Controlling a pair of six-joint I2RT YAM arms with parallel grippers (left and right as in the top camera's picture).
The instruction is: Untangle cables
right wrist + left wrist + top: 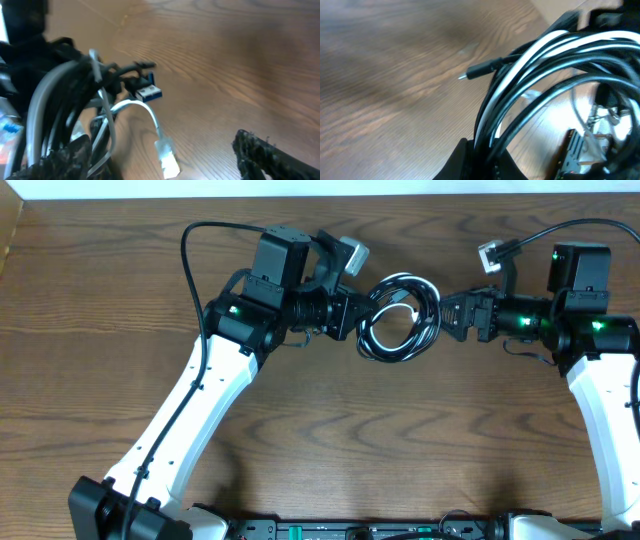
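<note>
The cables (400, 318) are a looped bundle of black and white cords hanging between my two grippers at the back middle of the table. My left gripper (358, 315) is shut on the bundle's left side; in the left wrist view its fingers (487, 150) pinch black and white strands (540, 47), and a black plug (480, 70) sticks out. My right gripper (450, 317) is at the bundle's right side. In the right wrist view its fingers (162, 150) are wide apart, the left one against the bundle. A white plug (167, 157) dangles between them and a blue USB plug (149, 92) shows behind.
The wooden table (330, 440) ends at its far edge (120, 198) just behind the arms. A thick black robot cable (190, 250) arcs over the left arm, and another (530, 235) runs to the right arm.
</note>
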